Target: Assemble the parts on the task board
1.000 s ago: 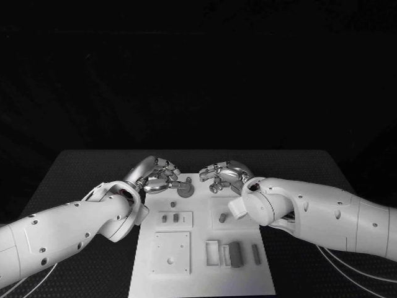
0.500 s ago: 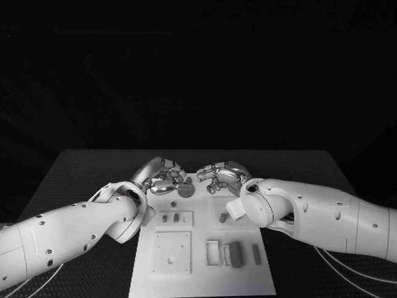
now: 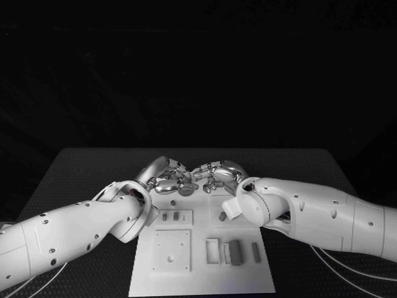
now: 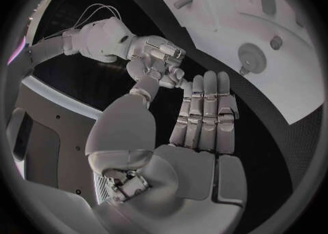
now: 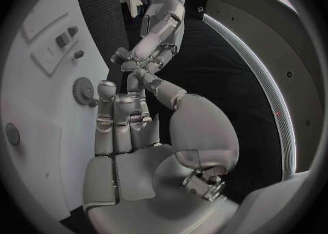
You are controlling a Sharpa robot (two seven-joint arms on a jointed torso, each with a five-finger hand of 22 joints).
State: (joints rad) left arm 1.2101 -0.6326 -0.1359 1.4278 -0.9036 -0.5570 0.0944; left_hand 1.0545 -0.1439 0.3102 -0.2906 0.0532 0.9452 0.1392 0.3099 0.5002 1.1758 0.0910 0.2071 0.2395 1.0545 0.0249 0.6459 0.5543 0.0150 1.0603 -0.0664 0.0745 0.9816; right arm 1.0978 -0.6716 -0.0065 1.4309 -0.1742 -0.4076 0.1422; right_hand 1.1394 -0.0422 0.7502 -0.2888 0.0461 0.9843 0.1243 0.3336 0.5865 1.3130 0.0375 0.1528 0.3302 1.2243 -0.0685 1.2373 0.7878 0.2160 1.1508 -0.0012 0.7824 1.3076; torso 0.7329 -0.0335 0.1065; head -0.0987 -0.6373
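Hands have drawn together over the far end of the white board (image 3: 203,273): a second ago the left hand (image 3: 169,179) and the right hand (image 3: 218,175) hung clearly apart above it, and now their fingertips meet, the round geared part that showed between them now mostly hidden under the fingers. In the wrist views the two sets of fingers touch at the tips, but whether a small piece is pinched there I cannot tell, nor which hand would be carrying it. The gear (image 5: 83,88) sits on the board just below the meeting fingers. Grey pegs (image 3: 169,217) stand untouched in their block nearer the robot, and bars (image 3: 235,253) lie flat near the board's right edge. This looks like a handover or a shared fit, barely begun.
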